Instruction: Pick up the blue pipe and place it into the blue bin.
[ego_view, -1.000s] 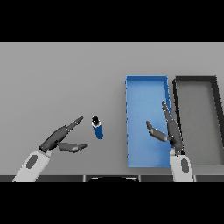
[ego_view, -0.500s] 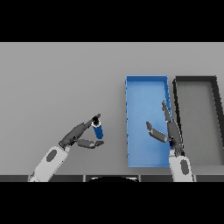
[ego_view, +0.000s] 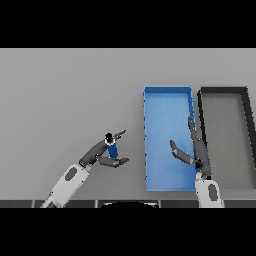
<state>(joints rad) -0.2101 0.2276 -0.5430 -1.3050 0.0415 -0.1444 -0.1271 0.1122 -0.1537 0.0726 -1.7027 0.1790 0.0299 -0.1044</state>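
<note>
The pipe is standing upright on the worktop, left of the blue bin and near its near-left corner, but clear of its wall. The dark cap is on top, the blue body below.

The left hand is set around the pipe: fingers run along the far side, the thumb lies across the near side at the base. The digits are spread, not clamped; contact looks close or just made, but a firm pinch cannot be confirmed. That bracketing pose suits a side grasp on an upright cylinder, low enough to avoid tipping it.

The right hand is held over the bin's near-right part, fingers straight and apart, nothing carried. It appears idle, parked out of the left arm's path.

A dark bin sits just right of the blue one; not the target.

Step judged: grasp being closed, lift not yet done. Next needed: squeeze, lift clear of the bin wall, carry right. Risk: the pipe could be knocked over if the thumb lands first.
</note>
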